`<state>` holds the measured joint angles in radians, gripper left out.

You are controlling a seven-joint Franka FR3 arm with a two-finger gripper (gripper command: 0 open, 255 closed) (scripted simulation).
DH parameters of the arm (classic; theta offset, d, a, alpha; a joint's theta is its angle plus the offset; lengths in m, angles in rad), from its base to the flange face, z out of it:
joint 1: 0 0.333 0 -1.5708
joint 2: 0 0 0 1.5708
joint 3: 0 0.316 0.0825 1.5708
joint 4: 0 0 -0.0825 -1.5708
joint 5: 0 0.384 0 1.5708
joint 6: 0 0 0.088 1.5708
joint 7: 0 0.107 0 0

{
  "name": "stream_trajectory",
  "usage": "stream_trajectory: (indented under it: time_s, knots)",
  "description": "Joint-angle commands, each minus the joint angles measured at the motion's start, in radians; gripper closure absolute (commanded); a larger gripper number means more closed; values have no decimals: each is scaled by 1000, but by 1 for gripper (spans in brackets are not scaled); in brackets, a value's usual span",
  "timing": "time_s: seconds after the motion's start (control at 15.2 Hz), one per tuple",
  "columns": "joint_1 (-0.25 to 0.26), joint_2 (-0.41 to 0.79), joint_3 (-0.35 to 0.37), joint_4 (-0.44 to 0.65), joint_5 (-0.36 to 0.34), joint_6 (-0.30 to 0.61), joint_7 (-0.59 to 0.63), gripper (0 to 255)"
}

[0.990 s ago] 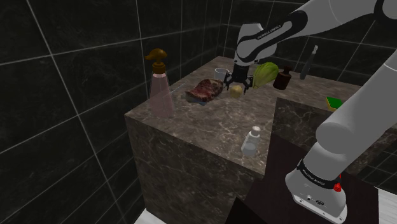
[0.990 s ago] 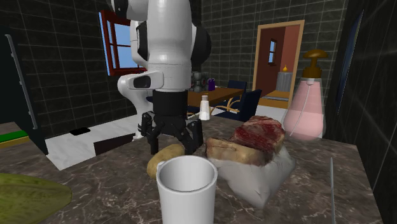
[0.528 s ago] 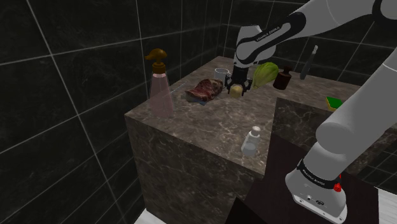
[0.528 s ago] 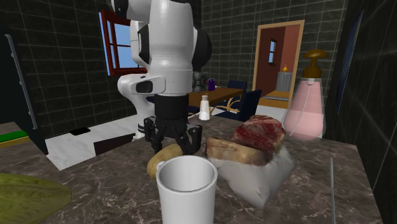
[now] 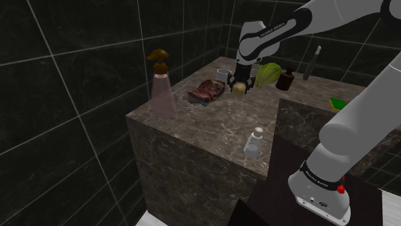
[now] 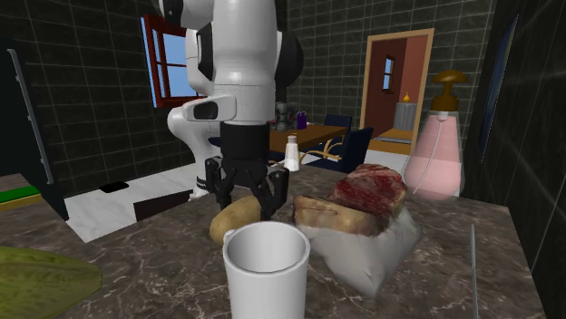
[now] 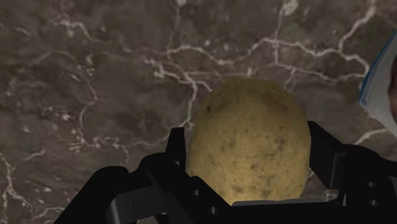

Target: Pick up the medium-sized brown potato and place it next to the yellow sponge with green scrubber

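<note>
Claw: the black two-finger claw is closed on the tan, speckled, egg-shaped potato, one finger per flank.
Potato: held over the dark marble worktop; the yellow-and-green sponge lies at its 3 o'clock in the shoulder view.
Handling: judged firm, light and rounded; a grip across the middle is advised.
Wrist view: both contact flanks are shown.
Second exterior view: a white cup is shown at the potato's 6 o'clock.

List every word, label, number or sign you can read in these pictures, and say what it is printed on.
Nothing reads clearly.
White lettering on the arm's forearm: too small to read.
Lettering on the arm's base: too small.
The potato, white mug and pump bottle: no markings.
</note>
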<state>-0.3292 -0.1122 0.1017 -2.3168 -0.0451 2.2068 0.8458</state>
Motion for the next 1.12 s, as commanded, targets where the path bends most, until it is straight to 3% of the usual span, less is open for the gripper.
stream_trajectory:
  time_s: [0.0,1.06]
  knots:
    - [0,-11,-1,14,2,-25,-3,255]
    - [1,-87,-4,157,14,-243,-20,255]
